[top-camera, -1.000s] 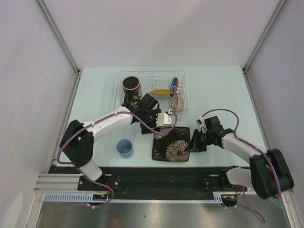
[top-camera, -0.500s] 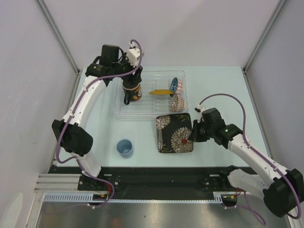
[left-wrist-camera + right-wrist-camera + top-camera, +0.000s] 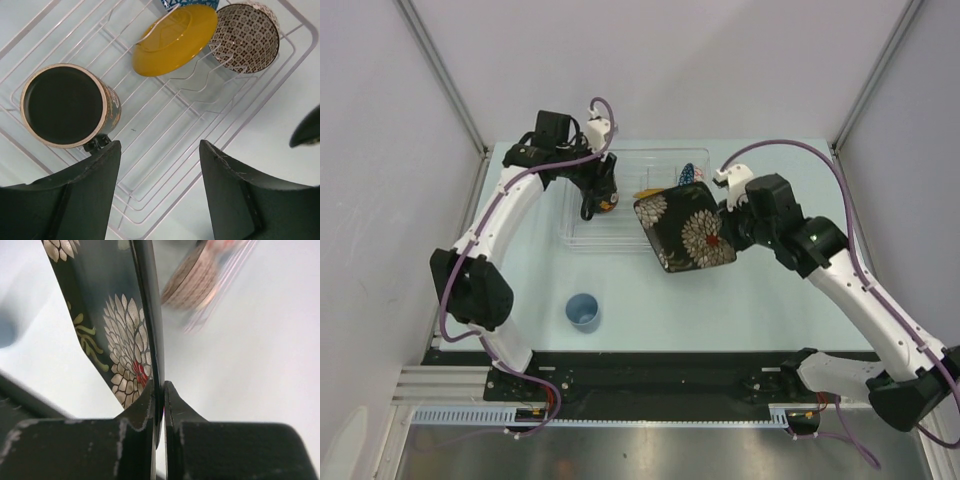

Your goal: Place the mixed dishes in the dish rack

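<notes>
My right gripper (image 3: 728, 228) is shut on the edge of the black floral square plate (image 3: 685, 228) and holds it tilted in the air over the right front of the clear dish rack (image 3: 582, 240). The right wrist view shows the fingers (image 3: 145, 405) pinching the plate (image 3: 110, 330). My left gripper (image 3: 595, 200) is open and empty over the rack (image 3: 165, 130), beside the dark mug (image 3: 65, 107) that stands in it. The yellow plate (image 3: 172, 40), the beige patterned bowl (image 3: 245, 37) and the blue patterned bowl (image 3: 688, 175) lean in the rack. The light-blue cup (image 3: 582, 311) stands on the table.
The pale table (image 3: 770, 300) is boxed in by grey walls left, right and behind. A black rail (image 3: 670, 372) with the arm bases runs along the near edge. The cup stands apart at the front left.
My right gripper has lifted the floral plate off the table and carried it up toward the rack. My left arm swung from near the plate back to the mug and is still moving there.
</notes>
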